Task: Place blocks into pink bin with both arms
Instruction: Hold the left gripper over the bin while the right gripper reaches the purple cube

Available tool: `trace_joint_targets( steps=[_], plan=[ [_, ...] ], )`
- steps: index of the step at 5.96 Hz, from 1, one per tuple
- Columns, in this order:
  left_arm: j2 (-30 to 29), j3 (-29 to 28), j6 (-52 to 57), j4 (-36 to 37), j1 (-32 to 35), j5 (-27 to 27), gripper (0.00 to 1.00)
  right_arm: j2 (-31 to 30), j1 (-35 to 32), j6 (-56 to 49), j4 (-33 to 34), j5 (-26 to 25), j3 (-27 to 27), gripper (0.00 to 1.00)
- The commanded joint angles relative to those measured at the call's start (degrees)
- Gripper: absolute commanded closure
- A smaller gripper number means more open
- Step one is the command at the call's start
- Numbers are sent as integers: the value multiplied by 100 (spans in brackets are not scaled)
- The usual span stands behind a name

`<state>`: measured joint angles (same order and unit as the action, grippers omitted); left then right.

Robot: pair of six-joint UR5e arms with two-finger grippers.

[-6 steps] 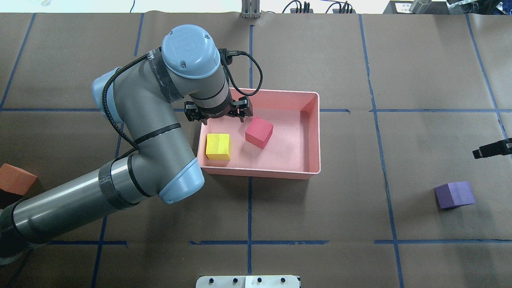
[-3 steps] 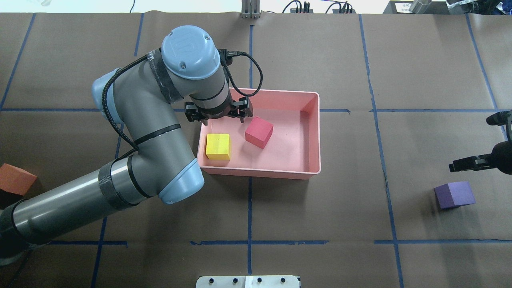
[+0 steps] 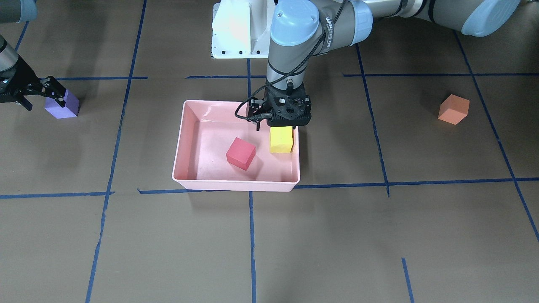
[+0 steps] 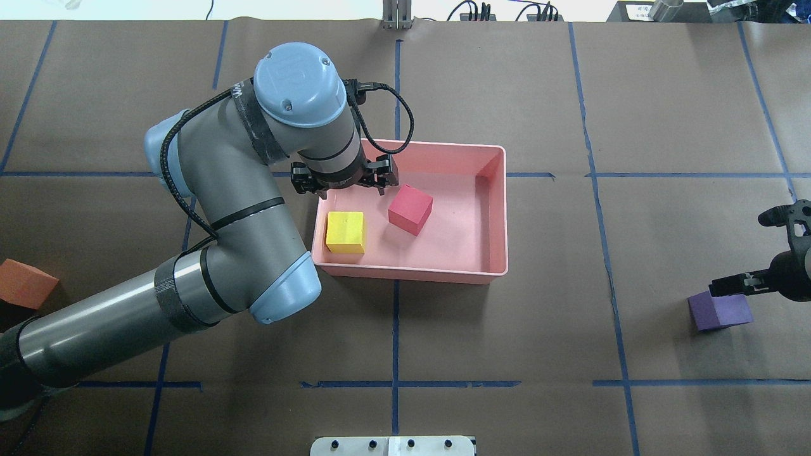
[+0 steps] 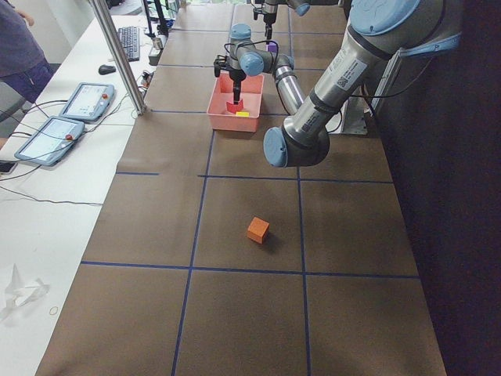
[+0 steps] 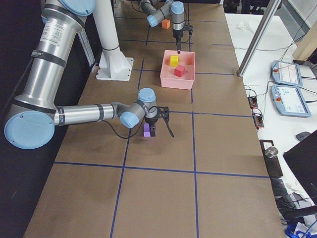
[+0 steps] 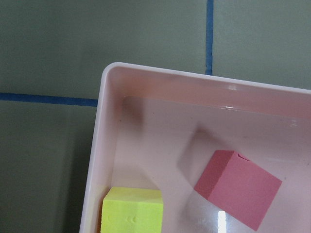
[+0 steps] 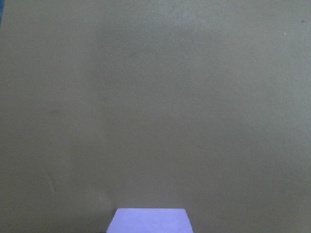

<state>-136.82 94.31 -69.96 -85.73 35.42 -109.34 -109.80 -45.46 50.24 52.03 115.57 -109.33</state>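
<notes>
The pink bin [image 4: 412, 273] holds the yellow-green block [image 4: 345, 232] and the red block [image 4: 410, 209]. My left gripper [image 4: 344, 182] hangs open and empty over the bin's left part, just above the yellow-green block [image 3: 281, 139]. The left wrist view shows the bin's corner [image 7: 104, 126] with both blocks [image 7: 132, 211] [image 7: 238, 187]. The purple block [image 4: 720, 309] lies on the table at the far right. My right gripper [image 4: 738, 254] is open close over it, one finger at its top edge; the block shows at the bottom of the right wrist view [image 8: 149, 221]. The orange block [image 4: 25, 285] lies at the far left.
Brown paper with blue tape lines covers the table. The white pedestal base [image 3: 238, 29] stands at the robot's side of the table. My left arm's elbow [image 4: 279, 291] hangs over the table beside the bin's near-left corner. Cables and plugs lie along the far edge.
My right gripper has come in from the right edge and moved toward the robot's side, down to the purple block. My left gripper has stayed open over the bin.
</notes>
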Motion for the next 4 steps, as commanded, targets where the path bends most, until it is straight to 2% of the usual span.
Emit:
trace_joint_targets(
  steps=[1,4],
  plan=[
    [15,0,0,-14,0,0,0,-24,90,4,-174,-8,0,0],
    [15,9,0,-23,0,0,0,-68,265,-5,-184,-26,26,0]
  ],
)
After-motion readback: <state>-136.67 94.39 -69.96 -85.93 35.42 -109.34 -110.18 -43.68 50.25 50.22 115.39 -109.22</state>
